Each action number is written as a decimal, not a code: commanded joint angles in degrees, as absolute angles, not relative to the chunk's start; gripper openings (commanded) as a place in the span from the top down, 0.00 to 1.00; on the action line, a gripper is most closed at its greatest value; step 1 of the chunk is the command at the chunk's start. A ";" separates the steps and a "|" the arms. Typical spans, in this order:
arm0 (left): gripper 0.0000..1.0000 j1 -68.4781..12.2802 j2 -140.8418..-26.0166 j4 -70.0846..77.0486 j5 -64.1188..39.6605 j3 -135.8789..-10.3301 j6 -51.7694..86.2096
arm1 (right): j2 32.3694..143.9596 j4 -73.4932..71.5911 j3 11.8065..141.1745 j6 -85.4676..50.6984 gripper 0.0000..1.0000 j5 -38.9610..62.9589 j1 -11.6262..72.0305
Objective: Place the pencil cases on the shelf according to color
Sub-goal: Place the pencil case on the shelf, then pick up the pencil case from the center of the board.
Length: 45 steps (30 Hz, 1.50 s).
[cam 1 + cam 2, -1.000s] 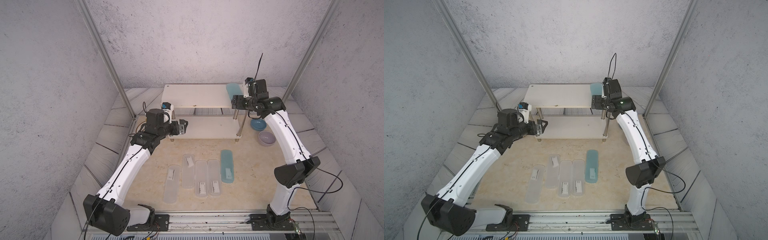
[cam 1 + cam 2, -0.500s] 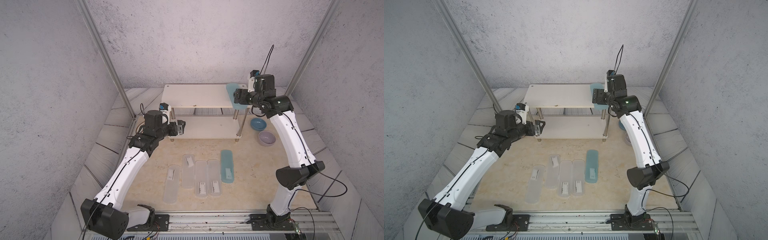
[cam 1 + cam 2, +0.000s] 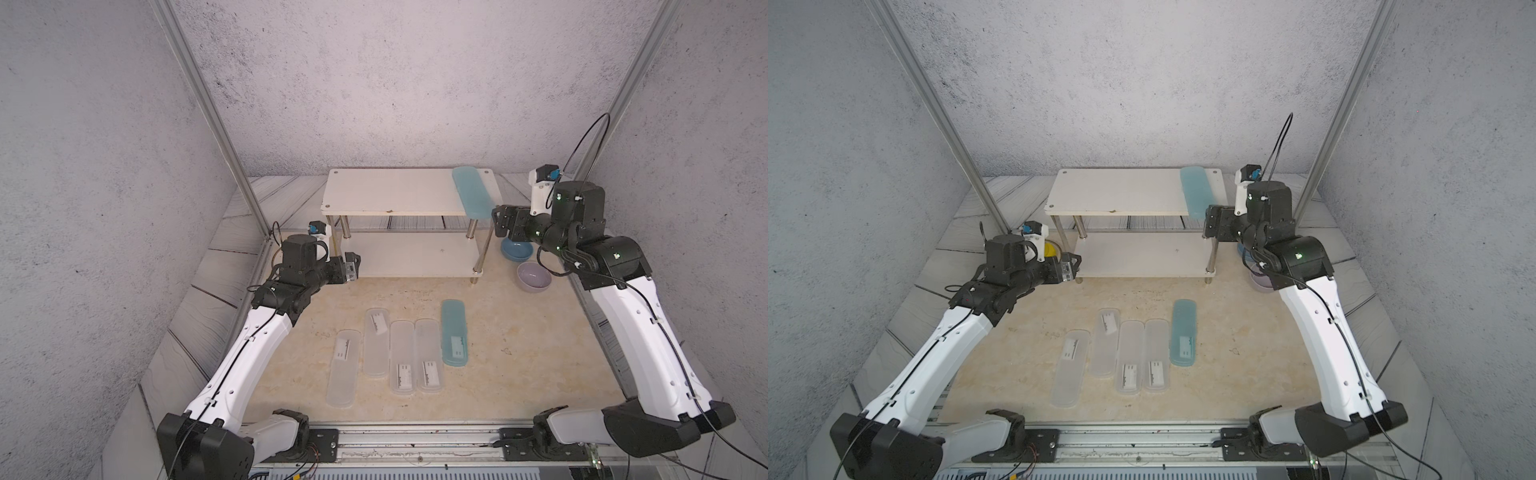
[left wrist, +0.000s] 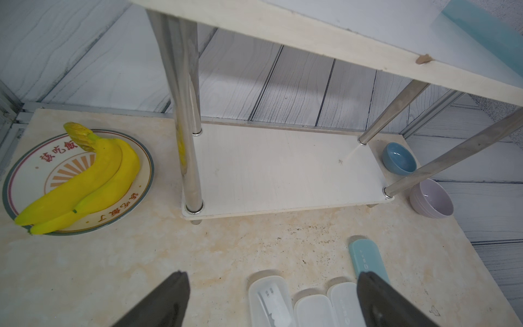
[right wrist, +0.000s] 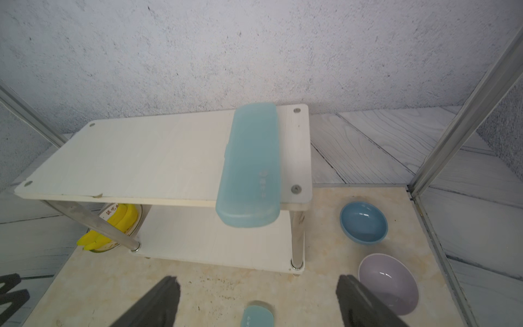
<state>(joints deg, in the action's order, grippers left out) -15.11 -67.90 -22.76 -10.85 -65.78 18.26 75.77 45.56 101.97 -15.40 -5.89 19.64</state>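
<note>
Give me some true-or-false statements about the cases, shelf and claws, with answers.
1. One blue case lies on the top board of the shelf. True.
2. Four clear cases lie on the table. True.
3. The lower board holds two clear cases. False: nothing lies on it.
4. The right claw grips the second blue case. False: the claw is open, empty; that case lies on the table.
5. Bananas lie on a plate. True.
</note>
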 commanded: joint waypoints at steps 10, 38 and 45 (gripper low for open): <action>0.01 -14.73 -62.32 -22.59 -13.26 -57.04 23.05 | 60.09 44.22 75.73 -23.53 0.10 -0.91 19.69; 0.01 -14.85 -60.33 -20.29 -14.42 -49.33 31.94 | 74.55 27.30 42.05 -39.69 0.15 5.49 33.83; 0.01 -14.85 -59.90 -20.97 -13.80 -49.38 31.53 | 81.38 26.37 45.30 -39.30 0.14 2.20 34.96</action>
